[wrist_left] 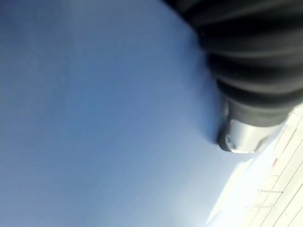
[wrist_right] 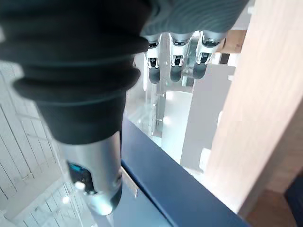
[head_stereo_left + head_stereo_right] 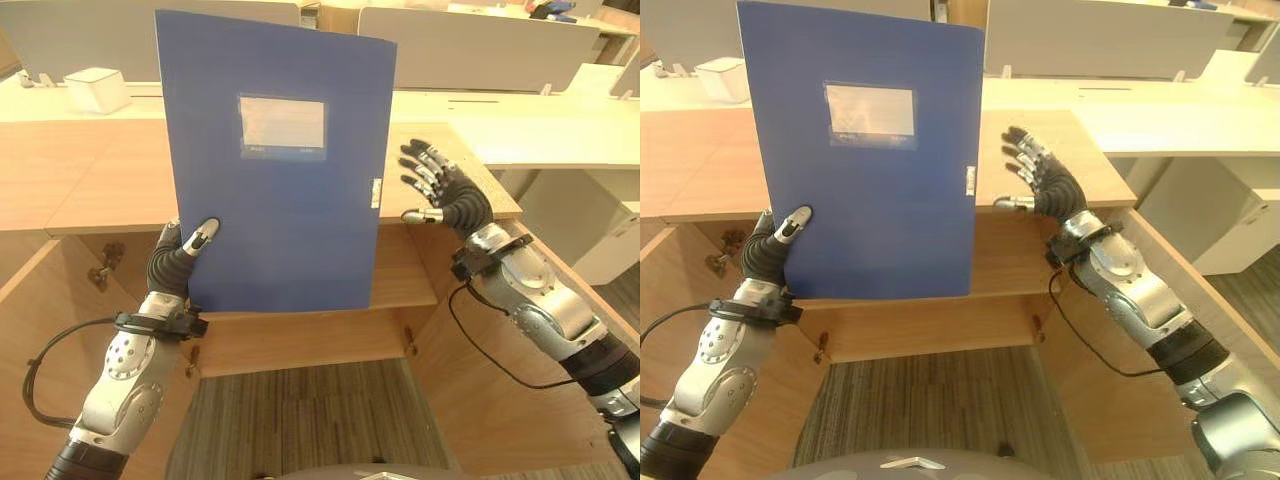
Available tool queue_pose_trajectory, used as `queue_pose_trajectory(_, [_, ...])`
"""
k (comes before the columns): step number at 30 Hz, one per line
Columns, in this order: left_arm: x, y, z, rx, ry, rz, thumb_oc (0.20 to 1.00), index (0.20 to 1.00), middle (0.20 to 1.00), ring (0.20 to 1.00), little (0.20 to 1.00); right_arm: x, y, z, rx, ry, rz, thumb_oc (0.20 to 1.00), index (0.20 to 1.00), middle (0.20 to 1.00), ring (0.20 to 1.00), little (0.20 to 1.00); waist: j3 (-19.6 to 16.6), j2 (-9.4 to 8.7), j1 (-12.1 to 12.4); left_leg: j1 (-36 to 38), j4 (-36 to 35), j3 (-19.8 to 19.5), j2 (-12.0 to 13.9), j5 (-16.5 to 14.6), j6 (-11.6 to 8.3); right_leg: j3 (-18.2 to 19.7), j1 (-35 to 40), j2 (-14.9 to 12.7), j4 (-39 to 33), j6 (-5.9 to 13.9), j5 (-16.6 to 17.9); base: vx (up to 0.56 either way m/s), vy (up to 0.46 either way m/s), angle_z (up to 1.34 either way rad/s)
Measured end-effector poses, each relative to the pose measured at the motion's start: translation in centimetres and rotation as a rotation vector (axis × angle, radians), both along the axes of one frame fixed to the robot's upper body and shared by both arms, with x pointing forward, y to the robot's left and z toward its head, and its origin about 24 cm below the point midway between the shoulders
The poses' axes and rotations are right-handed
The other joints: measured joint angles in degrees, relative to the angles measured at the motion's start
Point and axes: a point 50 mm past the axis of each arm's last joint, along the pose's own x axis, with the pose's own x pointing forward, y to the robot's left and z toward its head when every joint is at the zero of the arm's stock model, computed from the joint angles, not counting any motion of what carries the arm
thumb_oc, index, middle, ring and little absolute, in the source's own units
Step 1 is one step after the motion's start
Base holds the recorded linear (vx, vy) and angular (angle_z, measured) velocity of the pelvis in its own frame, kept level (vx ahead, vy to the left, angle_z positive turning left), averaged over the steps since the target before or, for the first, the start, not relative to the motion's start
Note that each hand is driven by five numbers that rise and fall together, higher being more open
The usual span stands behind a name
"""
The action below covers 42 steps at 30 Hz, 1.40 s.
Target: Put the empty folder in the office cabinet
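Left hand (image 3: 180, 258) pinching blue folder (image 3: 275, 170) upright; right hand (image 3: 445, 190) splayed beside; wooden cabinet (image 3: 90, 190), doors open

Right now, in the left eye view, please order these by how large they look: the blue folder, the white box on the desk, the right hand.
1. Blue folder, clearly largest, as it is nearest the camera.
2. Right hand.
3. White box, clearly smallest, as it stands farther back.
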Motion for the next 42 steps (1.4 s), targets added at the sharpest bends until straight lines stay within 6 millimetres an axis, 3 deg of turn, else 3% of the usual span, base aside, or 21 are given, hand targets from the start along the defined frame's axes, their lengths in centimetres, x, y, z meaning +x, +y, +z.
queue_pose_trajectory(9, [0.0,0.5,0.5,0.072,-0.005,-0.026,0.200,0.200,0.200,0.200,0.200,-1.1,-0.6,0.6,-0.042,0.058,0.104,1.000,1.000,1.000,1.000,1.000,0.1,-0.29,0.0,0.0,0.0,0.0,0.0,0.0,-0.01,0.0,-0.1,0.0,0.0,0.00,0.0,0.00,0.000,0.00])
queue_pose_trajectory(17, [0.1,-0.2,0.6,0.078,-0.013,-0.060,0.200,0.200,0.200,0.200,0.200,-0.9,0.5,0.2,-0.032,0.133,0.158,1.000,1.000,1.000,1.000,1.000,0.2,-0.45,0.0,-0.1,0.1,0.1,0.0,0.0,-0.02,0.0,-0.2,0.0,-0.1,0.01,0.0,0.00,0.000,0.00])
queue_pose_trajectory(32, [0.3,-0.4,0.8,0.067,-0.015,-0.043,0.200,0.200,0.200,0.200,0.200,1.6,5.2,0.6,0.149,0.149,0.163,1.000,1.000,1.000,1.000,1.000,0.4,-0.61,0.7,-0.2,0.2,0.0,0.0,0.0,-0.03,-0.1,-0.2,0.0,0.1,0.01,0.0,0.00,0.000,0.00])
queue_pose_trajectory(33, [0.4,-0.5,0.8,0.067,-0.015,-0.043,0.200,0.200,0.200,0.200,0.200,1.7,5.2,0.5,0.153,0.155,0.153,0.517,0.517,0.517,0.517,0.517,0.4,-0.60,0.8,-0.2,0.2,0.0,0.0,0.0,-0.03,-0.1,-0.2,0.0,0.1,0.00,0.0,0.00,0.000,0.00])
queue_pose_trajectory(34, [0.4,-0.5,0.7,0.067,-0.014,-0.041,0.200,0.200,0.200,0.200,0.200,1.8,5.3,0.5,0.156,0.156,0.147,0.200,0.200,0.200,0.200,0.200,0.5,-0.53,1.1,-0.2,0.2,0.0,0.0,0.0,-0.03,-0.1,-0.2,0.0,0.1,0.00,0.0,0.00,0.000,0.00])
queue_pose_trajectory(42, [0.5,-0.4,0.4,0.052,0.006,-0.015,0.200,0.200,0.200,0.200,0.200,2.2,6.2,0.0,0.203,0.178,0.126,0.200,0.200,0.200,0.200,0.200,1.0,0.32,1.4,-0.2,0.2,-0.1,0.0,0.1,-0.09,-0.2,-0.2,0.0,0.1,-0.01,0.0,0.00,0.000,0.00])
